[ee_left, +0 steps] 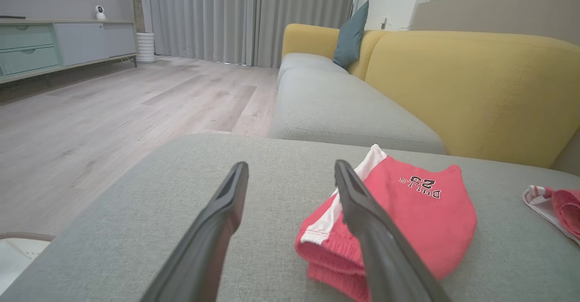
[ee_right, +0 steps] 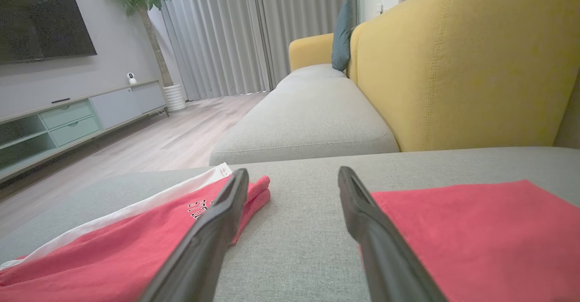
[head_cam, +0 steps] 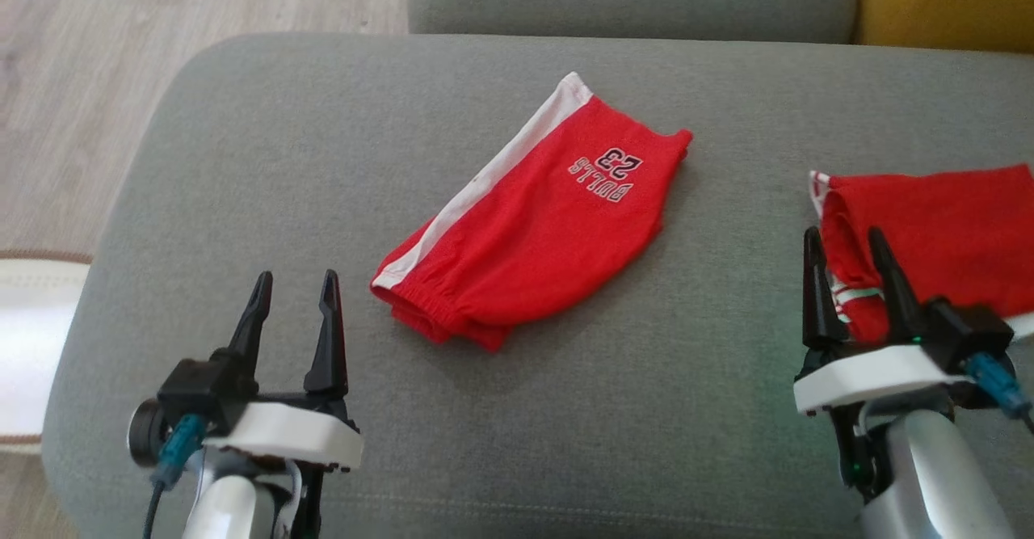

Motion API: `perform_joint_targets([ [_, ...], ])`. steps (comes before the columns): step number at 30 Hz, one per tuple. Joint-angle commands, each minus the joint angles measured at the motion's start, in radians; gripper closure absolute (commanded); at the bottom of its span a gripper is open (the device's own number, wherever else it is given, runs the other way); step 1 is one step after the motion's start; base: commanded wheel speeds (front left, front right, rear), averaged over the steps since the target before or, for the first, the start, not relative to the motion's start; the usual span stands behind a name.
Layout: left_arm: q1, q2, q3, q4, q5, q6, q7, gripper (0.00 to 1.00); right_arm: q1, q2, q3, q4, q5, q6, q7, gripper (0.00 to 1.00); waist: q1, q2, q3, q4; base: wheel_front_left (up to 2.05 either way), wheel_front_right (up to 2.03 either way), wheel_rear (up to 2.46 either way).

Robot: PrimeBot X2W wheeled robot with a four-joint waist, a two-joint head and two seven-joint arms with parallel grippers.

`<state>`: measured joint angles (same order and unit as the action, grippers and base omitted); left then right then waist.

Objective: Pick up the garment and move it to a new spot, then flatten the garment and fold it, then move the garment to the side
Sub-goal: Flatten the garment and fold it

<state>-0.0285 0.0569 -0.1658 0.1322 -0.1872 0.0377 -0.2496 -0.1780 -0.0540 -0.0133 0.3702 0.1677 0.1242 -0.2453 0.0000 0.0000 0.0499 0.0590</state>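
The folded red fabric shorts with a white side stripe and a "BULLS 23" print (head_cam: pixel 533 232) lie near the middle of the grey upholstered sofa seat (head_cam: pixel 283 159), set at a slant, with the elastic waistband towards the robot and the printed end pointing away. The white stripe runs along the edge on the robot's left.

The left tool (head_cam: pixel 296 276) hangs low over the seat just left of the waistband, apart from the cloth. Its two dark fingers are spread wide and have nothing between them.

The right tool (head_cam: pixel 842 233) is well off to the right, its fingers likewise parted with nothing between them. They stand over the near left edge of a second red cloth garment with white trim (head_cam: pixel 953 224), which lies flat at the right side of the seat, well apart from the shorts. Whether the fingers touch that cloth I cannot tell.

Behind the seat there is a yellow sofa backrest (ee_left: pixel 466 89) with a teal cushion (ee_left: pixel 351 35), and a pale wood floor (head_cam: pixel 73 78) to the left
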Motion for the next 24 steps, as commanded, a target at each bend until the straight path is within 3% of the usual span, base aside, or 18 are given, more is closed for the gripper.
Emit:
perform_joint_targets([
  [1,-0.058,-0.001,0.037,-0.036,0.007,-0.005,-0.012,0.0,-0.052,0.003,0.018,-0.035,0.01,0.007,0.009,0.0,0.0,0.0,0.015,0.018,0.0,0.0,0.0],
  [5,-0.086,-0.004,0.024,-0.036,0.011,-0.017,-0.012,0.0,-0.1,0.004,0.021,-0.015,0.061,0.007,0.069,0.0,0.0,0.0,0.047,0.057,0.0,0.0,0.0],
  [9,-0.104,-0.006,0.005,-0.024,0.005,-0.021,-0.012,0.0,-0.181,0.004,0.021,0.053,0.213,0.007,0.17,0.0,0.0,0.0,0.087,0.103,0.0,0.0,0.0],
  [11,-0.114,-0.006,-0.008,-0.022,-0.006,-0.019,-0.012,0.0,-0.231,0.004,0.021,0.1,0.296,0.007,0.221,0.0,0.0,0.0,0.108,0.127,0.0,0.0,0.0],
  [17,-0.143,-0.006,-0.047,-0.016,-0.04,-0.005,-0.012,0.0,-0.377,0.004,-0.034,0.288,0.382,0.007,0.319,0.0,0.0,0.0,0.16,0.201,0.0,0.0,0.0],
  [24,-0.173,-0.006,-0.07,-0.016,-0.065,0.007,-0.012,0.0,-0.54,0.004,-0.157,0.549,0.286,0.007,0.333,0.0,0.0,0.0,0.2,0.269,0.0,0.0,0.0],
])
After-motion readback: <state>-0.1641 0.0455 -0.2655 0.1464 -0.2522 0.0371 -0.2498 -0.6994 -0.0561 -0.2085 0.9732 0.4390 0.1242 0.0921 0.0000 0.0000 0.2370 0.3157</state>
